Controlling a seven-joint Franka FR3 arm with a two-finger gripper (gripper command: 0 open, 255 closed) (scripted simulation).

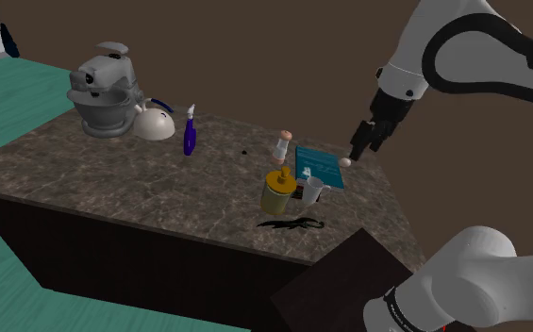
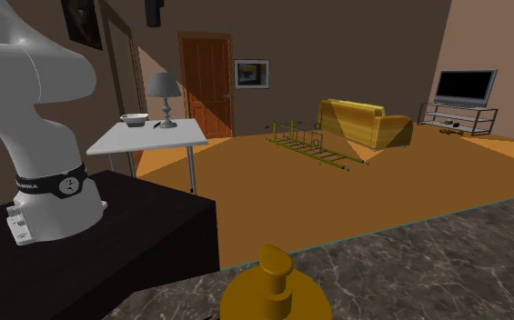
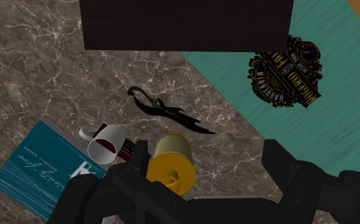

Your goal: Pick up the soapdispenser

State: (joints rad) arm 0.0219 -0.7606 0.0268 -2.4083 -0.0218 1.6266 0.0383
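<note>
**Shoulder view: gripper [image 1: 365, 143] spread wide and empty above the desk [image 1: 113, 189], yellow soap dispenser [image 1: 275, 193] standing free**

The dark marbled desk takes up most of the scene, with teal floor around it. The white arm [image 1: 453, 38] comes in from the upper right and bends down toward the desk's far right side. Its dark box stand [image 1: 335, 283] sits against the near edge of the desk.

A grey stand mixer [image 1: 104, 90] stands at the far left corner, well apart from everything else named here. A teal book [image 1: 325, 162] lies flat below the gripper.

The soap dispenser is a squat yellow pot with a pump on top. It stands upright just beside the book, on the side toward the stand.

A blue spray bottle [image 1: 190, 137] stands upright between the mixer and the dispenser. A white cup [image 1: 311, 190] sits at the book's corner, just beside the dispenser. A thin black tool [image 1: 291, 224] lies flat between the dispenser and the stand.

In the wrist view the two black fingers stand apart with nothing clasped. The dispenser shows between them, lower down on the desk and untouched.
</note>
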